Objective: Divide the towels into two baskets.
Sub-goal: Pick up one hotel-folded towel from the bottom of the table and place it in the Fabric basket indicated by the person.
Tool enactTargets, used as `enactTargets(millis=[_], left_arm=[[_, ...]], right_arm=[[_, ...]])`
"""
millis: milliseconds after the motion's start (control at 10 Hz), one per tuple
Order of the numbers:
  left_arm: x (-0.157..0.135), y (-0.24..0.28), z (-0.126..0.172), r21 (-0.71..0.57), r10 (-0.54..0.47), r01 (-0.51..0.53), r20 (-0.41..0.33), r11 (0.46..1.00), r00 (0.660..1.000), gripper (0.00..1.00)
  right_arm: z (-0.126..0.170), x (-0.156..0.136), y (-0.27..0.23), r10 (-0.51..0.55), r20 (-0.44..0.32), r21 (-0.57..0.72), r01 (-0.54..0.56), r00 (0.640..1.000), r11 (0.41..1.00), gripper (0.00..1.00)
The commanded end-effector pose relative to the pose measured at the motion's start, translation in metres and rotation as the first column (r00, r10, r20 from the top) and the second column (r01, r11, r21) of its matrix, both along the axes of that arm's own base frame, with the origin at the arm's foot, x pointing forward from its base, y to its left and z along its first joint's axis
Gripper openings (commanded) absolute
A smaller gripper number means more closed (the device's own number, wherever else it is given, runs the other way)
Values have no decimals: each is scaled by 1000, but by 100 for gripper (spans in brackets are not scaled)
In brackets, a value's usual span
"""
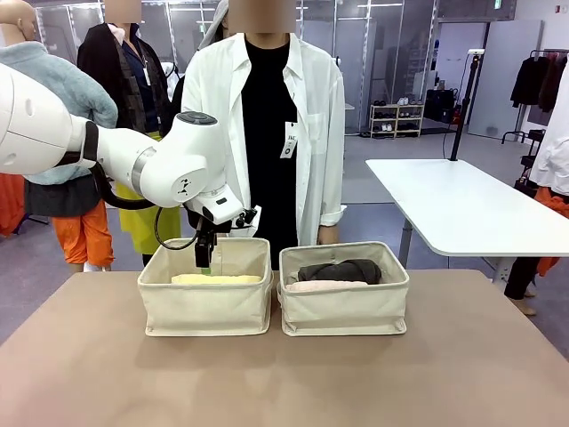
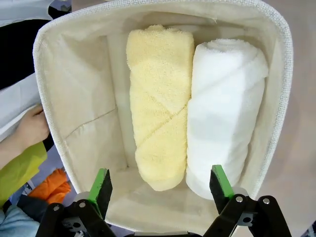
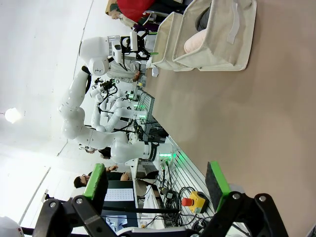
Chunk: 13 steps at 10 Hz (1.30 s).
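Across the brown counter [image 1: 284, 374] stands a person in a white shirt [image 1: 267, 116], close behind two cream canvas baskets set side by side and nearly touching. Over the left basket [image 1: 204, 307] the left arm bends down from the picture's left, and the left gripper [image 1: 205, 260] hangs just inside the basket's far rim, its jaws apart and holding nothing. From the left wrist view that basket holds two rolls lying side by side and touching: the pale yellow towel [image 2: 160, 103] in the middle and the white towel [image 2: 224, 113] against one long wall, with bare canvas floor on the yellow roll's other side. A hand of the person [image 2: 32, 128] shows just outside the basket wall. In the right basket [image 1: 345, 307] lie the dark grey towel [image 1: 340, 270] toward the far side and the pale pink towel [image 1: 324, 286] in front of it, touching. The right gripper [image 3: 157, 185] hovers well apart from both baskets over bare counter, its jaws apart and empty.
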<state>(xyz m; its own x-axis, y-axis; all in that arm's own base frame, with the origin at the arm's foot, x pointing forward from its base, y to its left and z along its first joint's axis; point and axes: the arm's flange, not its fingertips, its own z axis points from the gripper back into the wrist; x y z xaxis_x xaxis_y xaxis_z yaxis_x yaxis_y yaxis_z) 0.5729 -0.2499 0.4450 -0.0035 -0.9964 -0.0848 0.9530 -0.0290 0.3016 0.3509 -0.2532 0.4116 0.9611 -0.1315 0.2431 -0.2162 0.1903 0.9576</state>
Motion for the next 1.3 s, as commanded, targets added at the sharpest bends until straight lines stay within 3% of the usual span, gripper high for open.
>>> enactTargets(millis=[0,200,300,700,900,1000,1200], left_arm=[[3,3,3,-6,-13,13,-3,1000,1000,100],[0,0,0,0,0,0,0,1000,1000,100],[-11,21,23,-87,12,-15,-37,996,999,100],[-91,114,73,-403,62,-178,-285,898,957,100],[-123,176,74,-588,56,-307,-406,748,912,100],[-139,208,71,-641,25,-383,-494,665,869,100],[-182,281,60,-737,-97,-495,-595,460,798,100]], right_arm=[[2,-4,2,-3,1,-17,3,1000,1000,100],[2,-4,2,-3,1,-17,3,1000,1000,100],[2,-4,2,-3,1,-17,3,1000,1000,100],[2,-4,2,-3,1,-17,3,1000,1000,100],[2,-4,2,-3,1,-17,3,1000,1000,100],[2,-4,2,-3,1,-17,3,1000,1000,100],[2,-4,2,-3,1,-17,3,1000,1000,100]])
